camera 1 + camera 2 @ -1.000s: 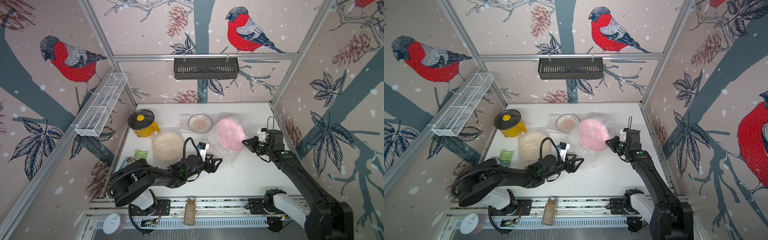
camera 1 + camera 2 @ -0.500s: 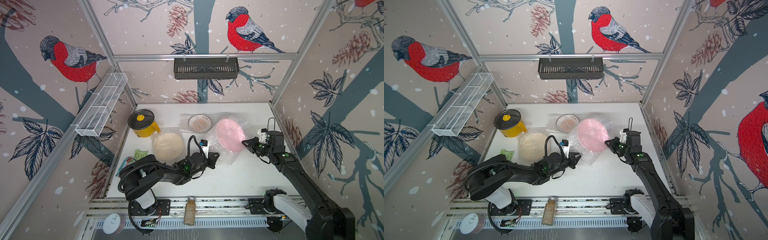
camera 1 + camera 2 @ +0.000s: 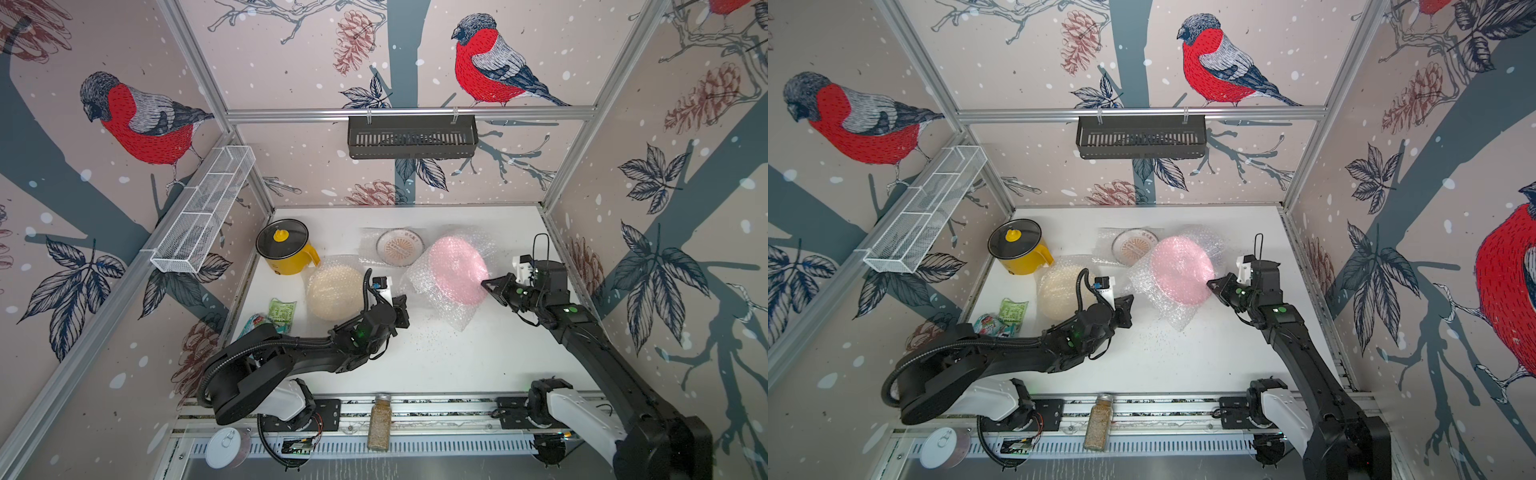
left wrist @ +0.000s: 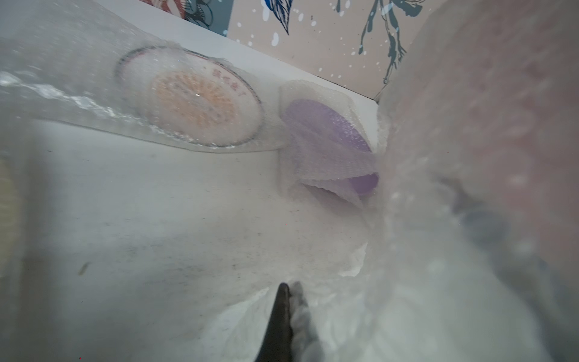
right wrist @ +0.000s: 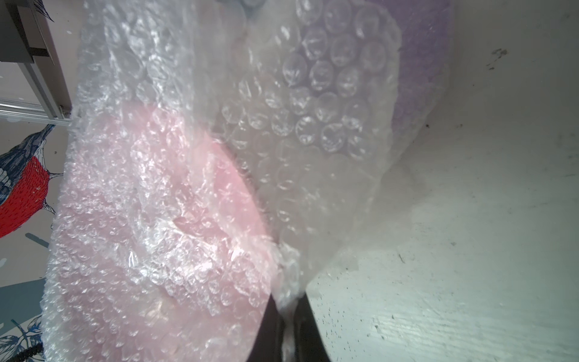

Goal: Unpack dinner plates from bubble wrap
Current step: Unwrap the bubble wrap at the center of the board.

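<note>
Top views: three wrapped plates (image 3: 457, 270) (image 3: 334, 293) (image 3: 400, 248); left claw (image 3: 402, 301) and right claw (image 3: 487, 284) pinch bubble wrap (image 3: 451, 316).

Pot (image 3: 286, 249) back-L; wrapped plate (image 3: 334, 293) just in frt; snack bags (image 3: 278, 313) L of plate; jar (image 3: 379, 424) on rail (image 3: 436, 409).

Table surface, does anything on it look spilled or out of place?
Yes. Fine brown specks lie scattered over the white table near the low corner of the bubble wrap around the pink plate, like spilled grains. A jar of similar grains sits off the table on the front rail.
</note>
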Available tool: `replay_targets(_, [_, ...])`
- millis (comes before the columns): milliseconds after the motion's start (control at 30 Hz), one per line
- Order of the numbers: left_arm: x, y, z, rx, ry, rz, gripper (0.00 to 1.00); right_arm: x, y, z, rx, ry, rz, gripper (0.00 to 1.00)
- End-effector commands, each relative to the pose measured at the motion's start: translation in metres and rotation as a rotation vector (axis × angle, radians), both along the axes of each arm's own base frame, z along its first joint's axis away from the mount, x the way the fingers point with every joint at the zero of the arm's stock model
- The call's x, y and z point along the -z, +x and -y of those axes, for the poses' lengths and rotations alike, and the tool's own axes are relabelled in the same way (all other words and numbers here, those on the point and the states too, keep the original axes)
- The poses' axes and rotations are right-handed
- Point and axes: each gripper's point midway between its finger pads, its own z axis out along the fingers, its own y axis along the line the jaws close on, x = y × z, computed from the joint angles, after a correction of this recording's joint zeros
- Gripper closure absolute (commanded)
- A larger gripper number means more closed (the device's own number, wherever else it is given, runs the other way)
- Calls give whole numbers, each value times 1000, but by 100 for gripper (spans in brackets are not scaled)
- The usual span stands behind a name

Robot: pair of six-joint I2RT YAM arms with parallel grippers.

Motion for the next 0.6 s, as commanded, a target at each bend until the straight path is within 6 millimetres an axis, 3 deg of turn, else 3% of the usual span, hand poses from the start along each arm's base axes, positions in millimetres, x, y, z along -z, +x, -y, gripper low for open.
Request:
replay_targets(0, [-3, 5, -31, -82, 57, 11, 100, -8, -3, -5, -49, -23, 49, 95])
replay_targets(100, [-26, 6, -54, -128, 86, 60, 100, -7, -8, -10, -81, -56, 66, 95])
replay_targets(367, [-99, -4, -107, -267, 118, 205, 100, 2, -12, -46, -183, -216, 87, 96])
replay_targets(467, [-125, -10, -116, -270, 103, 269, 100, 16, -7, -46, -172, -301, 69, 96])
replay_targets(567, [-145, -17, -112, -210, 87, 315, 100, 32, -5, -52, -185, -355, 48, 96])
